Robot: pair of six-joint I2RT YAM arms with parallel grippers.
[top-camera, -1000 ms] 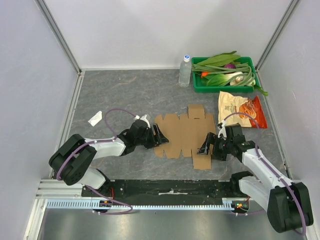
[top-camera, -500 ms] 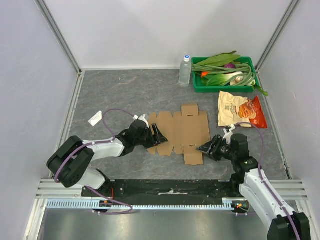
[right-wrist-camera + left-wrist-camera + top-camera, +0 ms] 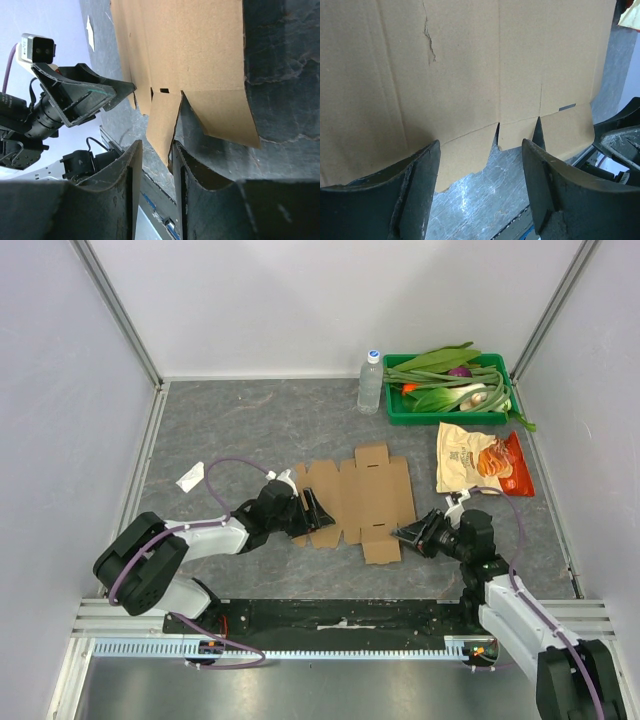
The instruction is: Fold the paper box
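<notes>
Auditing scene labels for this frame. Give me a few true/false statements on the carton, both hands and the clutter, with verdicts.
1. The paper box is an unfolded sheet on the table. True.
2. The water bottle lies on its side. False: it stands upright beside the green tray.
3. The left hand is at the sheet's left edge, fingers spread wide. True.
4. The snack bag rests on the cardboard. False: it lies apart, to the sheet's right.
5. The right hand hovers over the tray. False: it is at the sheet's near right flap.
</notes>
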